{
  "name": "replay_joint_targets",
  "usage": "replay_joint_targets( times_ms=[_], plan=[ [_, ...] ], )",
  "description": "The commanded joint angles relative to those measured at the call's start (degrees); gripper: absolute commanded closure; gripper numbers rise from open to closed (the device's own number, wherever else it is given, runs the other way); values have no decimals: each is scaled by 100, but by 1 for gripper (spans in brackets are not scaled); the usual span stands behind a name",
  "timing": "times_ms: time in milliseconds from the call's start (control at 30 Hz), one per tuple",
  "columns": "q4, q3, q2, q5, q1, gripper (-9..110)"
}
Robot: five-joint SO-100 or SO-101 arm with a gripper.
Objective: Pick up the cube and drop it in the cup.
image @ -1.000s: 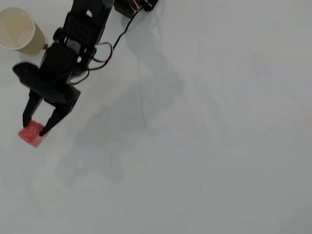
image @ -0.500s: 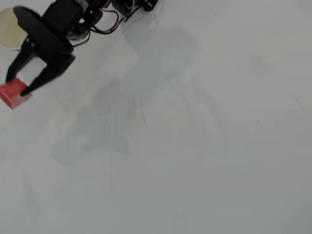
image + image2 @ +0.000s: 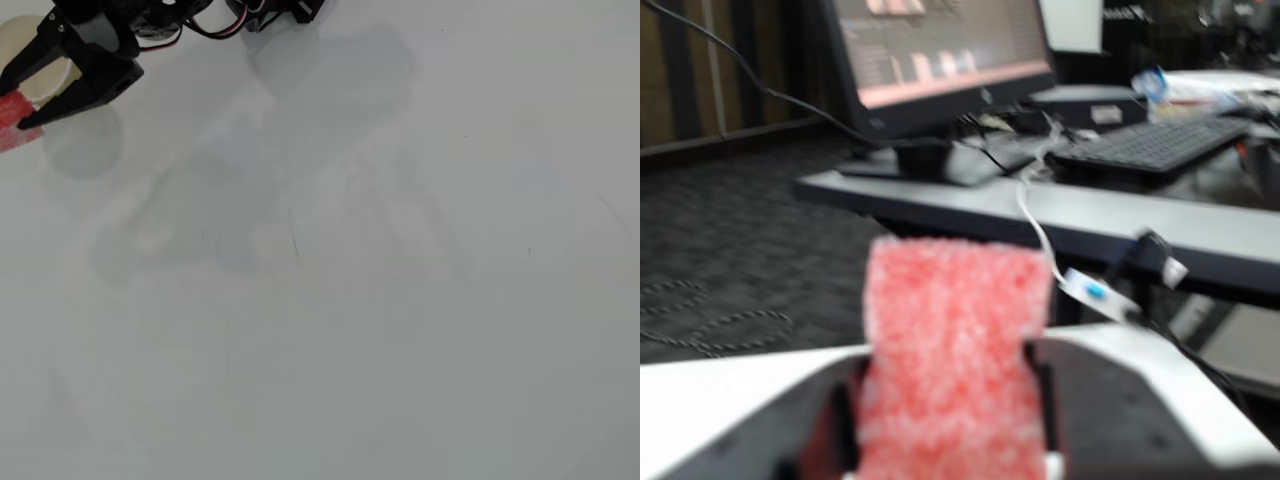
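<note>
From my overhead view, I see the arm's black gripper (image 3: 18, 100) in the top left corner of a plain white table (image 3: 380, 330), its two fingers pointing toward the left edge of the picture. The fingers are clenched on the cube (image 3: 12, 108), a small red block that shows only partly at the left edge. Just behind the fingers, a pale cream curve of the cup (image 3: 22, 45) peeks out, mostly hidden by the gripper, so the cube sits right beside or over the cup's rim; I cannot tell which from here. A soft round shadow lies on the table just below the gripper. Red and black wires (image 3: 215, 25) trail along the top edge by the arm's base. In my wrist view, the cube (image 3: 952, 370) fills the lower middle, red with a whitish speckled surface, pinched on both sides between the dark fingers of the gripper (image 3: 945, 420). Beyond it, blurred, I see a desk (image 3: 1120, 225) with a monitor (image 3: 940, 50) and a keyboard (image 3: 1155, 145).
</note>
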Motion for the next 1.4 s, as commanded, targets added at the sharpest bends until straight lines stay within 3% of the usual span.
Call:
replay_joint_targets(
  times_ms=[0,567,1367],
  plan=[
    [88,-62,501,35,272,99],
    [1942,-888,501,35,993,101],
    [3735,-2628,149,185,1169,102]
  ],
)
